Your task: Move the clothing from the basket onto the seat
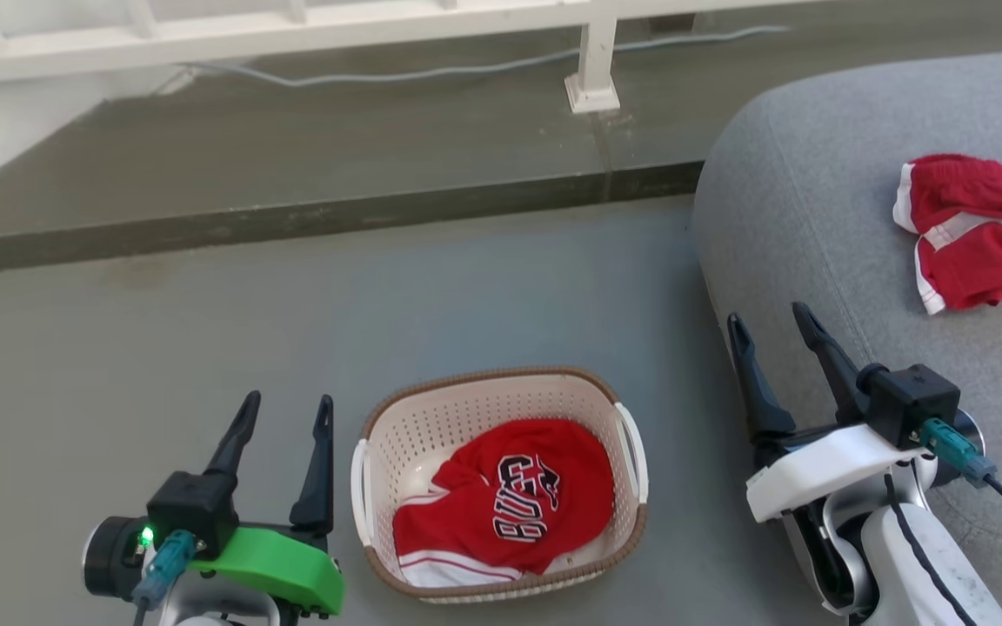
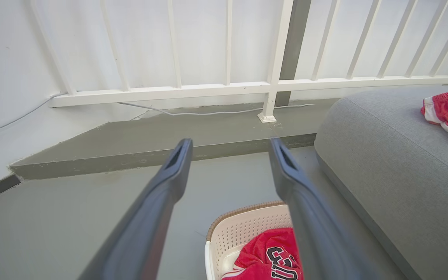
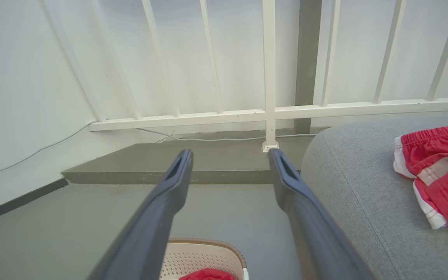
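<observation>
On the grey floor (image 1: 205, 348) between the two grippers, the basket (image 1: 431, 435) holds one crumpled red jersey (image 1: 510, 504) with black-and-white lettering and white-striped trim. Bunched red shorts (image 1: 979, 235) with white edging lie on the seat (image 1: 805, 200), well apart from the basket. Both the left gripper (image 1: 288, 402) and the right gripper (image 1: 766, 315) hang with jaws spread, pinching nothing. Head view takes in the whole basket; the right wrist view catches its far rim, a sliver of red, and the white railing (image 3: 270, 112) uprights.

Two red garments (image 1: 505, 509) (image 1: 979, 230), one basket (image 1: 484, 376), one seat (image 1: 797, 217), two pincers (image 1: 288, 398) (image 1: 767, 313).
</observation>
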### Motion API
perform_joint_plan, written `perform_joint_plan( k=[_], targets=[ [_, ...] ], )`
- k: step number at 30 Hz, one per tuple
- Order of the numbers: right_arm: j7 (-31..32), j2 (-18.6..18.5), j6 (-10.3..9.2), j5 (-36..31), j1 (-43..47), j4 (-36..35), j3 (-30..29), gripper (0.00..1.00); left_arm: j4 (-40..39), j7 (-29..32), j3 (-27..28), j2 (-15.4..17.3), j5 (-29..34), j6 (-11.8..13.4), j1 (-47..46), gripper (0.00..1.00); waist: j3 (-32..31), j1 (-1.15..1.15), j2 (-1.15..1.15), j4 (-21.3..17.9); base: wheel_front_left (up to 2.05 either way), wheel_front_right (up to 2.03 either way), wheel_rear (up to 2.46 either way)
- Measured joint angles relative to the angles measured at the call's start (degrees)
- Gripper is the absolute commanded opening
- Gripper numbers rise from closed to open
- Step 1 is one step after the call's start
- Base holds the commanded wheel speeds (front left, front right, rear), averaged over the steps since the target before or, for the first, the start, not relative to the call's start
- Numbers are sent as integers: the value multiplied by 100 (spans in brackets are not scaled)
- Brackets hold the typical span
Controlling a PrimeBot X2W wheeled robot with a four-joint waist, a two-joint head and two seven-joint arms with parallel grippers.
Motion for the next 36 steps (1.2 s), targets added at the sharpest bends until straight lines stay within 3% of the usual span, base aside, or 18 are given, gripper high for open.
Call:
perform_joint_plan(
  k=[6, 15, 26, 36],
  targets=[
    [102, -4, 2, -15, -89, -255, 51, 100, -45, 133, -200, -14, 87, -7, -46, 100, 346, 0, 0, -59, 0, 0, 0],
    [170, -20, 8, -56, -440, -515, 92, 100, 132, 305, -681, -13, 288, -264, -427, 100, 930, 0, 0, -160, 0, 0, 0],
    [203, -16, 11, -56, -941, -873, 236, 100, 911, 504, -1290, -73, 503, -849, -1108, 100, 1868, 0, 0, -409, 0, 0, 0],
    [181, -10, 1, -41, -1245, -1112, 312, 100, 1844, 792, -1402, -219, 405, -1217, -1815, 100, 2656, 0, 0, -733, 0, 0, 0]
  ],
)
